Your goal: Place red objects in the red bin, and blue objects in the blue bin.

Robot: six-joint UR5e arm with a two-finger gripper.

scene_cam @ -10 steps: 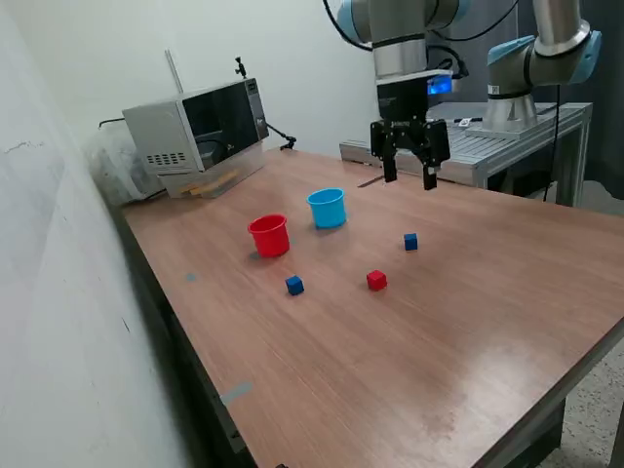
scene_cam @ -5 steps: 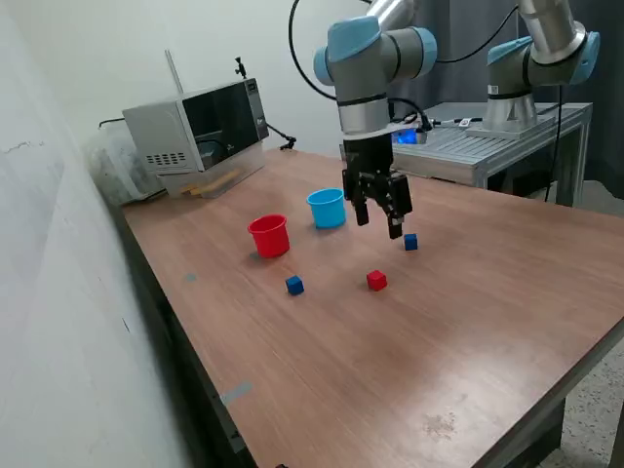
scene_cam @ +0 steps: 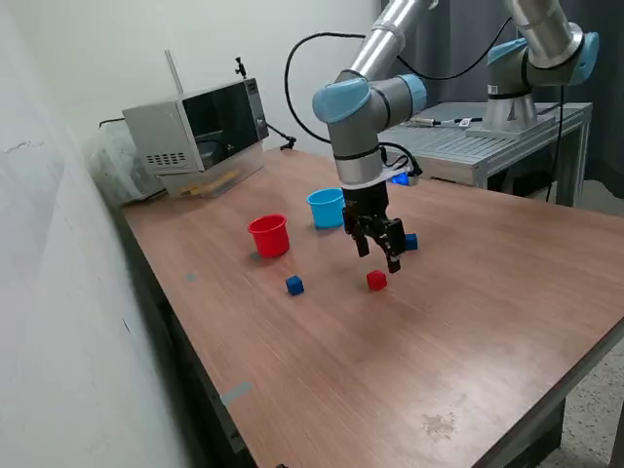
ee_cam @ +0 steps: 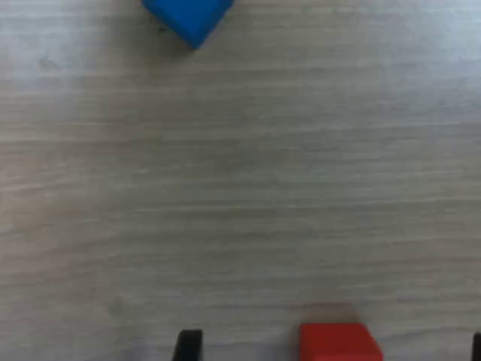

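On the wooden table a red cup (scene_cam: pixel 269 235) and a light blue cup (scene_cam: pixel 327 208) stand side by side. One red cube (scene_cam: pixel 376 281) lies in front of them; my gripper (scene_cam: pixel 379 255) hangs open just above it. A blue cube (scene_cam: pixel 294 285) lies toward the exterior view's left of the red one. Another blue cube (scene_cam: pixel 410 241) peeks out behind the gripper. The wrist view shows the red cube (ee_cam: pixel 338 342) at the frame edge between the dark fingertips (ee_cam: pixel 188 344), and a blue cube (ee_cam: pixel 189 16) on the bare wood.
A microwave (scene_cam: pixel 195 125) sits at the table's back corner by the wall. A second arm's base (scene_cam: pixel 526 88) stands on a metal bench (scene_cam: pixel 487 141) behind the table. The table's front edge (scene_cam: pixel 546 400) runs along the exterior view's lower right.
The arm has swung from high behind the cups down and toward the front, lowering the open gripper over the red cube. Cubes and cups have not moved.
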